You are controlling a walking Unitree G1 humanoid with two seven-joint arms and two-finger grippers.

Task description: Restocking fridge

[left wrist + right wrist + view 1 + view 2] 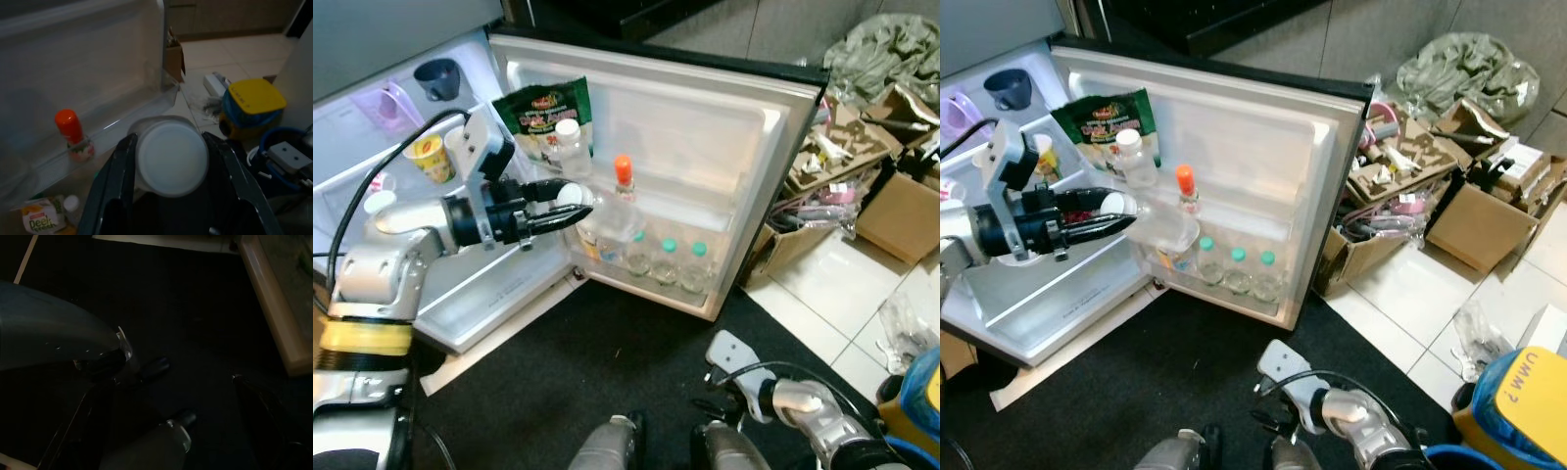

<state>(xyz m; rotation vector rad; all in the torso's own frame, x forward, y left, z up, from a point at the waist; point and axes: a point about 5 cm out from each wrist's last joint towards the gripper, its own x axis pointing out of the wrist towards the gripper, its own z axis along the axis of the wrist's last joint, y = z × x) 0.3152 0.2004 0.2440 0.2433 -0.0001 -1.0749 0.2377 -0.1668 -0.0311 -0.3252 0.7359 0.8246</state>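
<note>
Bottle (576, 196) with a white cap — clamped between the left gripper (563, 206) fingers, near the fridge door (705, 147) shelf; right gripper (720, 392) hangs low, its opening unclear.

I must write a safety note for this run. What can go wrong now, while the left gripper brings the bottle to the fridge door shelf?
The left gripper holds the white-capped bottle near its cap, so it may slip or swing. The orange-capped bottle stands close beside it and could be knocked over. The door shelf already holds three green-capped bottles, so placing room looks tight.
</note>
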